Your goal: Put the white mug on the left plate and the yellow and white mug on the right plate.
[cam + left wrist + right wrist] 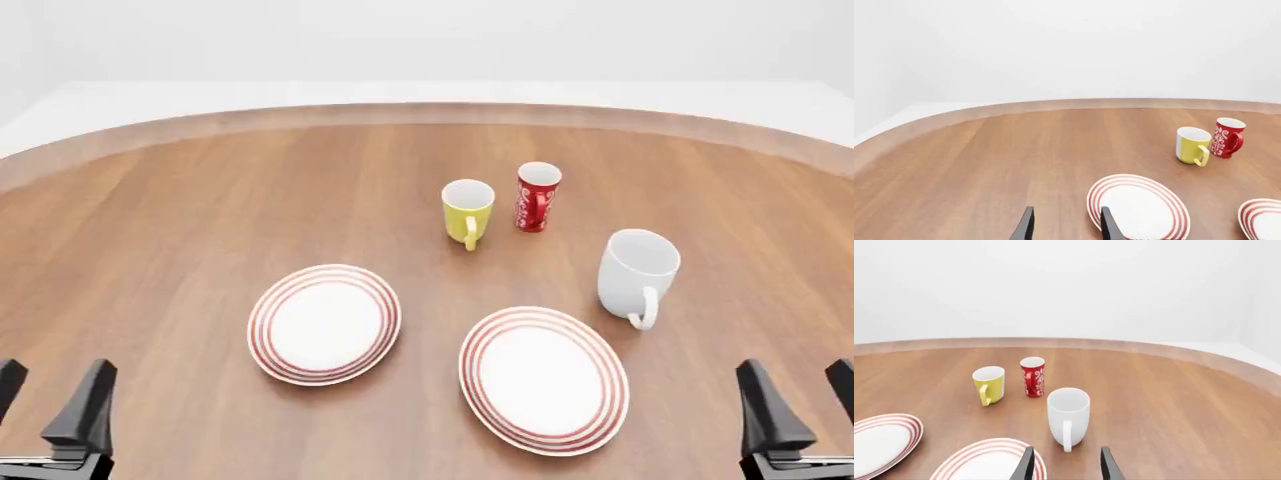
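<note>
Wooden counter [200, 200]: brown, round-edged, carrying 3 mugs and 2 plates in the front view.
White mug [637, 274]: upright on the bare counter at about 3 o'clock from the scene's centre, handle toward the camera, just beyond the right plate's far right rim, apart from it.
Yellow and white mug [467, 211]: upright near 12 o'clock, handle toward the camera, standing on the wood, on neither plate.
Red mug [538, 196]: slim, white-patterned, just beside the yellow one at its 2 o'clock, not touching.
Left plate [324, 323]: red-ringed, bare, at roughly 8 o'clock from centre.
Right plate [545, 378]: red-ringed, bare, at about 5 o'clock, near its twin but apart.
Left claw [51, 405]: at the 7 o'clock corner, fingers spread wide, gripping nothing.
Right claw [801, 400]: at the 5 o'clock corner, fingers likewise parted wide, nothing between them.
</note>
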You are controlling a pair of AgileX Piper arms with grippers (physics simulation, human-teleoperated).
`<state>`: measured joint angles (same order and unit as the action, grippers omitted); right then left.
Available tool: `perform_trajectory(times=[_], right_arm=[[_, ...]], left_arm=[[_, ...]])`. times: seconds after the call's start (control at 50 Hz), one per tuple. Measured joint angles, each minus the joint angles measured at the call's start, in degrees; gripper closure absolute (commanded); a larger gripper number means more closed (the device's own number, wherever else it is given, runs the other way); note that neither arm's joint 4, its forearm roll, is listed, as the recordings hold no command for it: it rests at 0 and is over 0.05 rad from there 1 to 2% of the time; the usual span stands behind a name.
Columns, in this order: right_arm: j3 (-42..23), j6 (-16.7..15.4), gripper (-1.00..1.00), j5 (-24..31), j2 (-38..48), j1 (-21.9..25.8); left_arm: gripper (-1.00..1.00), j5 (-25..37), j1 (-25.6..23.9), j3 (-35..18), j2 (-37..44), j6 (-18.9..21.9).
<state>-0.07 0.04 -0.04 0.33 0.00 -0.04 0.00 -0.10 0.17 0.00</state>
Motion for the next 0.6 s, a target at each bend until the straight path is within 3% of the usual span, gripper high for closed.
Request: perform_trajectory(times=[0.32, 0.6], right_arm=[[-0.2, -0.9, -1.0, -0.8, 1.9, 0.5], [-1.4, -3.1, -1.0, -6.6, 9.8, 2.1]], left_arm=[[-1.0, -0.1, 0.0, -0.1, 0.2, 0.0], [-1.0, -0.1, 0.0, -0.1, 0.2, 0.0]])
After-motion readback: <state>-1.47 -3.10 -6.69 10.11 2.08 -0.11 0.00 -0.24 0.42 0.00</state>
